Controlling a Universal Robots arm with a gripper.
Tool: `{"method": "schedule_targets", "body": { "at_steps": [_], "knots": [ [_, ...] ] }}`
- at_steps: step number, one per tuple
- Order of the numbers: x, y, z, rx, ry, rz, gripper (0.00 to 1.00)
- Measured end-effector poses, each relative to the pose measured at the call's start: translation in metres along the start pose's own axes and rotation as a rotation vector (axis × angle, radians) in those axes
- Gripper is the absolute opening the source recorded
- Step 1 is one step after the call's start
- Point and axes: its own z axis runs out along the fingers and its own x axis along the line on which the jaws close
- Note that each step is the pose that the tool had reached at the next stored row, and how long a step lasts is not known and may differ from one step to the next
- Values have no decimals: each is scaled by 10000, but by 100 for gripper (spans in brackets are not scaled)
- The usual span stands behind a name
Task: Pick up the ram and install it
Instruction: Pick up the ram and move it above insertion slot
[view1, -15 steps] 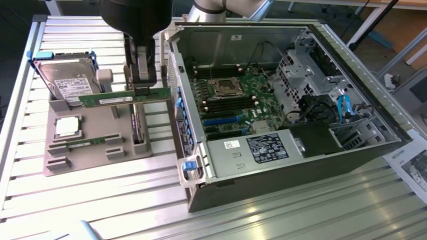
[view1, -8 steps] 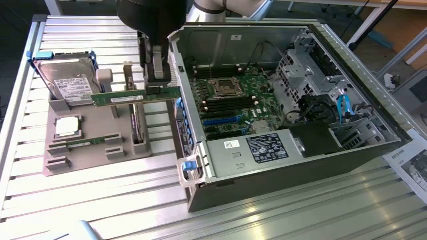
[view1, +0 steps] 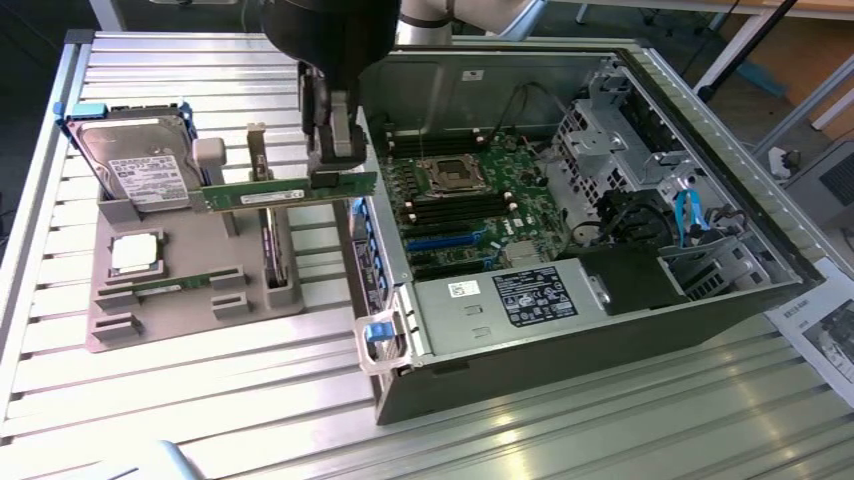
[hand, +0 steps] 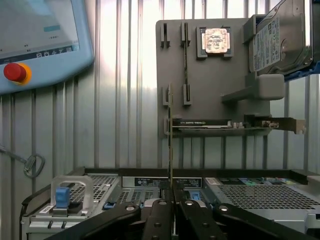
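Observation:
My gripper (view1: 335, 168) is shut on the ram (view1: 274, 193), a long green strip held level in the air above the grey parts tray (view1: 187, 320), near the open computer case's wall. In the wrist view the ram (hand: 170, 135) shows edge-on as a thin vertical line rising from between the black fingers (hand: 159, 220). A second ram strip (view1: 171, 289) lies in its slot on the tray. The motherboard (view1: 497, 170), with its dark memory slots (view1: 447, 212), lies inside the case to the exterior view's right of the gripper.
The tray also carries a hard drive (view1: 134, 165), a square silver processor (view1: 136, 253) and a dark expansion card (view1: 274, 255) standing on edge. The open case (view1: 561, 330) has raised walls around the board. A teach pendant (hand: 40, 40) with a red stop button lies on the slatted table.

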Motion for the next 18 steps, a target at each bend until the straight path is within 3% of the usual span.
{"method": "schedule_targets", "body": {
  "at_steps": [18],
  "knots": [
    [5,-399,-11,-21,0,0,12]
  ]
}}
